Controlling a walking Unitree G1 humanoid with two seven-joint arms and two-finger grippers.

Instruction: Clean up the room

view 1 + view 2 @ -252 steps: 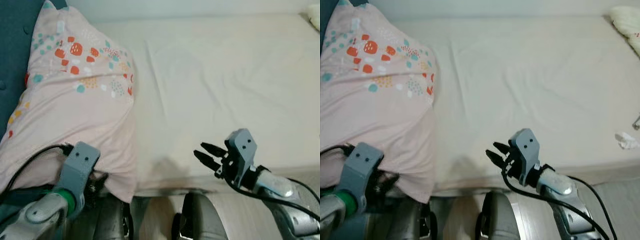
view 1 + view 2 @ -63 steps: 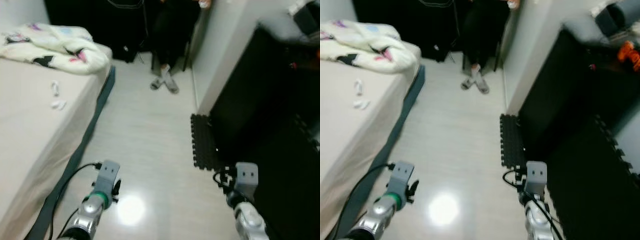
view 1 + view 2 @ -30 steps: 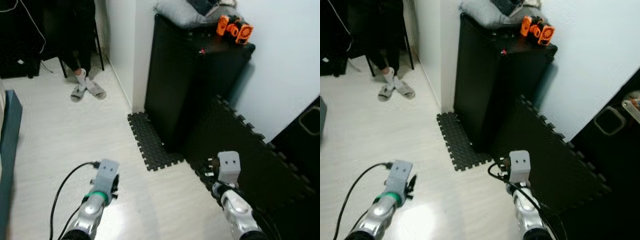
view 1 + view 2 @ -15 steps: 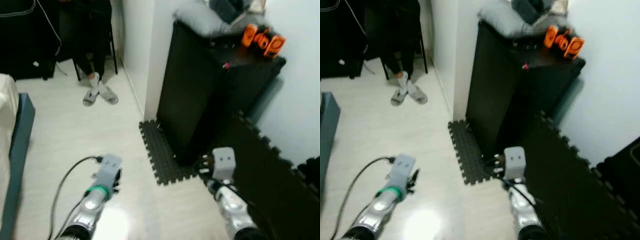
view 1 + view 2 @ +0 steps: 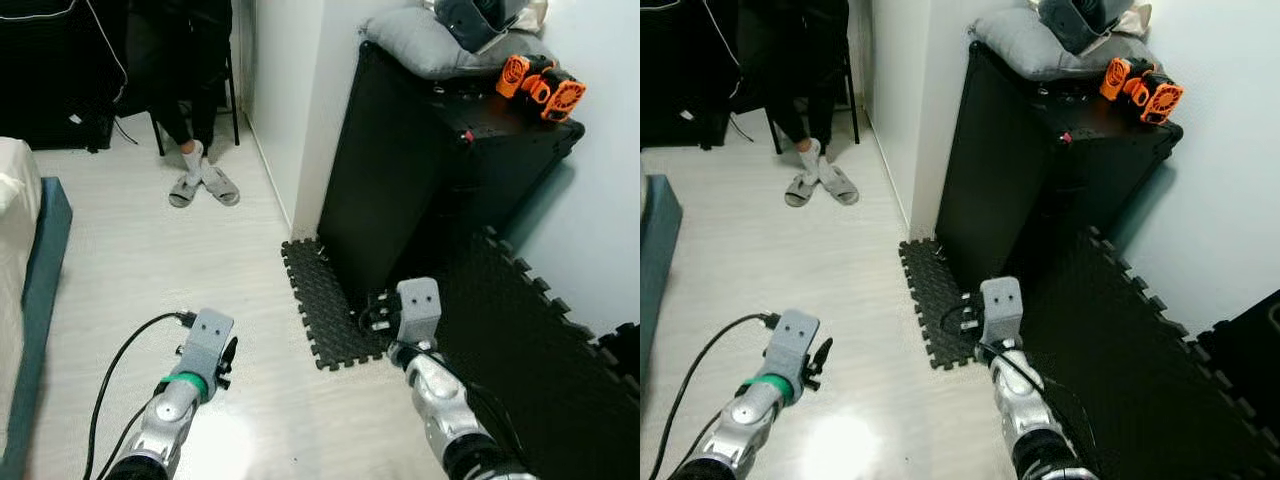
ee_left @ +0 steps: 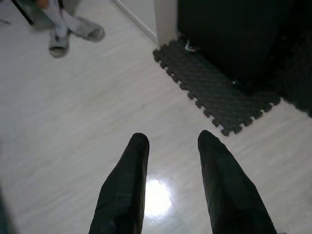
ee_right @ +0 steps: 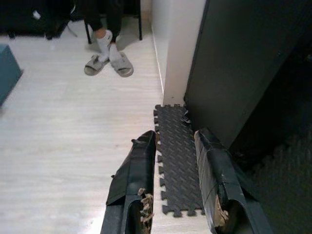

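Two grippers hang low with nothing held: the left gripper [image 6: 168,146] over pale wood floor [image 5: 130,260], the right gripper [image 7: 175,141] above the black foam mat [image 5: 330,315]; each has its fingers spread apart. Behind the mat stands a tall black cabinet [image 5: 420,180] against the white wall, topped with a grey cushion [image 5: 430,50] and an orange gadget [image 5: 540,85]. Farther back, a seated person's feet in grey slippers [image 5: 205,185] rest on the floor.

Both head views look down from standing height at the pale wood floor [image 5: 130,270]. Each wrist view looks low along its fingers, sharing the black interlocking foam mat [image 7: 178,161].
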